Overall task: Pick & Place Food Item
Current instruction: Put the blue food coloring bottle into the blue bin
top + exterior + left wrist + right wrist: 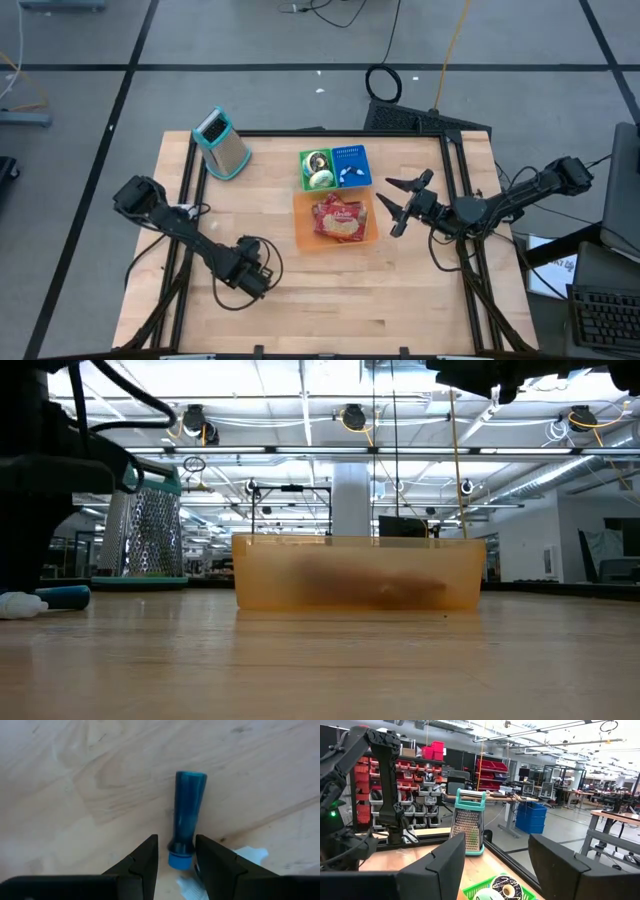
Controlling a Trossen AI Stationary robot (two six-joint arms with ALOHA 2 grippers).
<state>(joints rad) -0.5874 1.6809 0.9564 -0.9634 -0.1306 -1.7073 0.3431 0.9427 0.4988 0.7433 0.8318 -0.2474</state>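
A blue tube-shaped item point(187, 805) with a white crumpled end point(247, 855) lies flat on the wooden table; the low view shows it at the far left point(45, 598). My left gripper point(176, 840) points straight down over it, open, one finger on each side of the tube's collared end, and I see no touch. In the high view this gripper point(255, 278) hides the item. My right gripper point(397, 203) hovers open and empty to the right of the orange bin point(297, 225), which holds a red food packet point(340, 220).
A green bin point(303, 170) with round items and a blue bin point(350, 155) stand behind the orange bin. A metal grater point(222, 143) with teal trim stands at the far left corner. Bare wood lies along the near edge.
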